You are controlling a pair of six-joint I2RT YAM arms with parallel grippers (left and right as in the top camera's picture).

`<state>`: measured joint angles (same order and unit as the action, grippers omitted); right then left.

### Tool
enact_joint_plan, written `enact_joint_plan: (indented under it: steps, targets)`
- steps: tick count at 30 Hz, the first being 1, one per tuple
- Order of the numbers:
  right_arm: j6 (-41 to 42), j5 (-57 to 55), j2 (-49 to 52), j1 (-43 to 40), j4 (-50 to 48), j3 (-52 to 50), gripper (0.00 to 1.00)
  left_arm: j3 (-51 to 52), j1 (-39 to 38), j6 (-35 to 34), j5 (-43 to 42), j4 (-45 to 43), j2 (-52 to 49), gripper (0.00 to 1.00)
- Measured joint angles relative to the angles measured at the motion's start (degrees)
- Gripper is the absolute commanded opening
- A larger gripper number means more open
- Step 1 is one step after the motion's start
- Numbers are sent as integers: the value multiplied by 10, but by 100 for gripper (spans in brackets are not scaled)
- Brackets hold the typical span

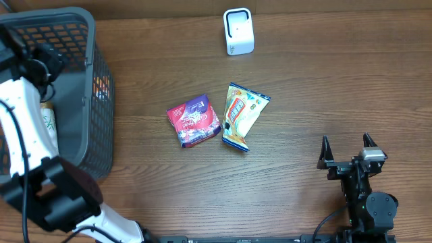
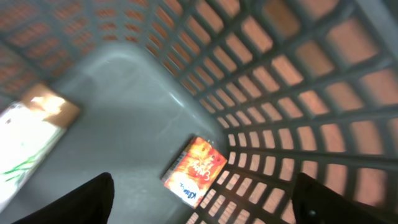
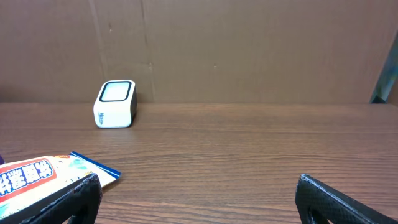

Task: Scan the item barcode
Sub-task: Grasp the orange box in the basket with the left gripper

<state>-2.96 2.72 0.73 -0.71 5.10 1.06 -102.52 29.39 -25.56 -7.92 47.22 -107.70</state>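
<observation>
The white barcode scanner stands at the table's far middle, also seen as the scanner in the right wrist view. A purple-red packet and a yellow-blue packet lie flat mid-table. My left arm reaches down into the grey basket. There my left gripper is open, its fingers wide apart above an orange packet lying on the basket floor against the mesh wall. My right gripper is open and holds nothing, raised over the table at the front right.
A white box with green print lies on the basket floor to the left. The basket's mesh wall rises close on the right of my left gripper. The yellow-blue packet's corner lies just left of my right gripper.
</observation>
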Motion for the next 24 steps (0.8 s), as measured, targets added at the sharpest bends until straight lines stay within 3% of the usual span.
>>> enact_joint_plan:
  steps: [11, 24]
  targets:
    - [0, 0, 0, 0, 0, 0, 100, 0, -17, 94, -1, 3, -83, 80]
    - [0, 0, 0, 0, 0, 0, 100, 0, -26, 137, -28, 21, -147, 75]
